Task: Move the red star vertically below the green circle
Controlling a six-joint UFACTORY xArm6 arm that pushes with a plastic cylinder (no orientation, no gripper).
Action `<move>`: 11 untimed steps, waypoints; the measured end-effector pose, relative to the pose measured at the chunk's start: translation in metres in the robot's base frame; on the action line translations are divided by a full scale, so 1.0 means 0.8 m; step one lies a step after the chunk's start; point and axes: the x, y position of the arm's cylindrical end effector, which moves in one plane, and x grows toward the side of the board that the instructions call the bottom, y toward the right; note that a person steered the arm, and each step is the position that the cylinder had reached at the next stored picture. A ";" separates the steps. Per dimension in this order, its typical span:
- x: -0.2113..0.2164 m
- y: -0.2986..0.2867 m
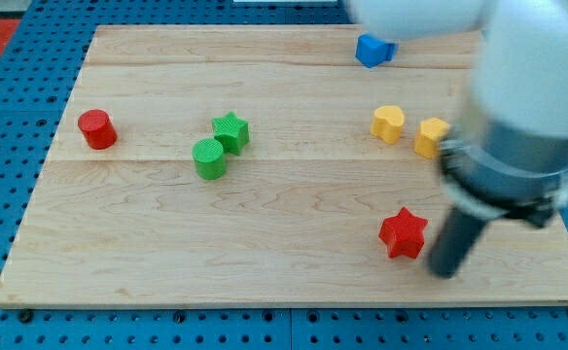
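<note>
- Your arm carries no pincer here, so nothing is open, closed or gripping; it ends in a dark rod, and my tip (445, 271) rests on the tabletop (265, 262) near the view's bottom right.
- You'll find the red star (403, 233) just to the left of my tip, very close; whether the two touch cannot be told from this view.
- Your green circle (208, 158) sits left of centre, well apart from the red star and farther up the view.
- The green star (231, 132) touches the green circle on its upper right side.
- Look to the far left for the red cylinder (97, 128), alone near the tabletop's left edge.
- The yellow heart (388, 123) lies right of centre, above the red star.
- Just right of it is a second yellow block (431, 137), partly hidden by the arm, so its shape cannot be told.
- A blue block (373, 50) lies near the view's top edge, its shape unclear.
- The arm's blurred body covers the view's upper right corner.
</note>
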 end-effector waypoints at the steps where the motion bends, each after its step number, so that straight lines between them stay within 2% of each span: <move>1: -0.021 -0.038; 2: -0.019 -0.155; 3: -0.034 -0.217; 4: -0.037 -0.160; 6: -0.055 -0.255; 8: -0.047 -0.228; 9: -0.047 -0.359; 10: -0.069 -0.406; 11: -0.038 -0.365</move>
